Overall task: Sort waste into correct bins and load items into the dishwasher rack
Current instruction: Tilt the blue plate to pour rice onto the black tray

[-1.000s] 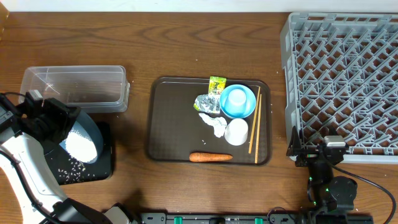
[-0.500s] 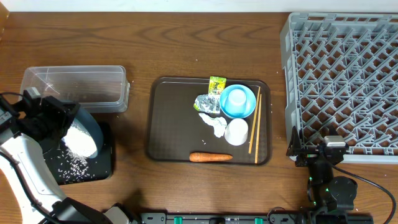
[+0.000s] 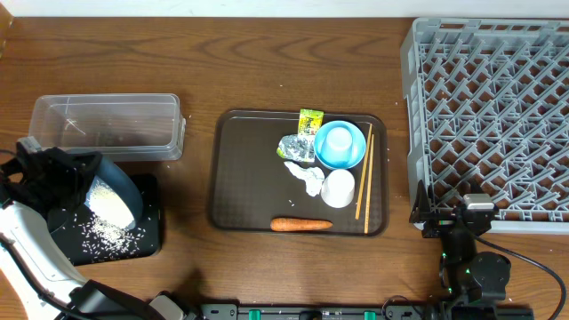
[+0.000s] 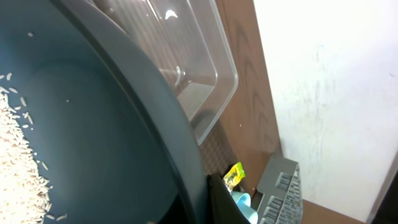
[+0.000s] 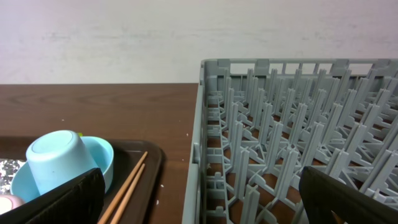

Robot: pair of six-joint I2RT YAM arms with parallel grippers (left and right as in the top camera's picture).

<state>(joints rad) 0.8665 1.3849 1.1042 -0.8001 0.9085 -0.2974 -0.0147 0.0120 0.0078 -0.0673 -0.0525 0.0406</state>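
The wooden table [image 3: 267, 53] is brown. A brown tray [image 3: 244, 169] sits on it near the middle. To the left of the brown tray sits a clear tub [image 3: 107, 124]. A black tray [image 3: 151, 238] lies just below that tub, also left of the brown tray. To the right of the brown tray stands a big grey rack [image 3: 489, 107], a little apart from it.

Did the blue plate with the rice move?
Yes. The plate shifted a little left over the black tray, away from the brown tray.
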